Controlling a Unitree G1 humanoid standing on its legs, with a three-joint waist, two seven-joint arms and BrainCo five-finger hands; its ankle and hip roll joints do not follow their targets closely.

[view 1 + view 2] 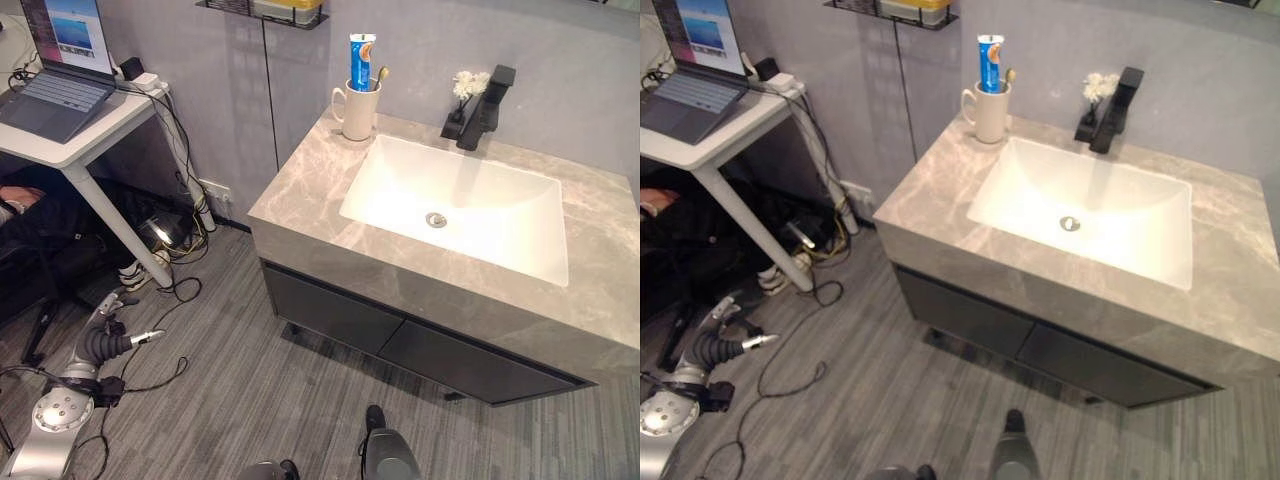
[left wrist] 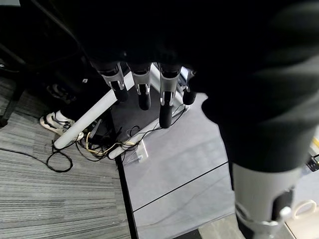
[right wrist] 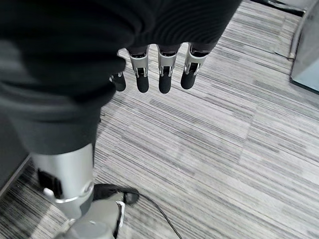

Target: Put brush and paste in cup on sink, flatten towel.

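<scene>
Toothpaste (image 1: 361,60) and a brush (image 1: 381,75) stand upright in a white cup (image 1: 355,110) at the back left corner of the grey marble counter (image 1: 300,190), just beside the white sink basin (image 1: 470,205). A black tap (image 1: 483,108) rises at the counter's back edge behind the basin, with a small white flower (image 1: 468,84) touching its left side. Dark drawer fronts (image 1: 400,335) sit under the counter.

From the head, the left hand (image 1: 108,332) hangs low over the striped grey floor (image 1: 230,400), well apart from the counter, fingers loose and holding nothing. Its own wrist camera shows more closely what the head also sees: straight fingers (image 2: 166,102) spread apart, and past them a white table leg (image 2: 89,122) and a tangle of cables.

The right wrist camera shows the right hand (image 3: 159,69) with fingers straight and empty above bare floor.

To the left a white table (image 1: 75,135) carries an open laptop (image 1: 60,75); a person's shoe (image 1: 135,275) rests by the table leg. A wire shelf (image 1: 265,12) hangs on the wall above.
</scene>
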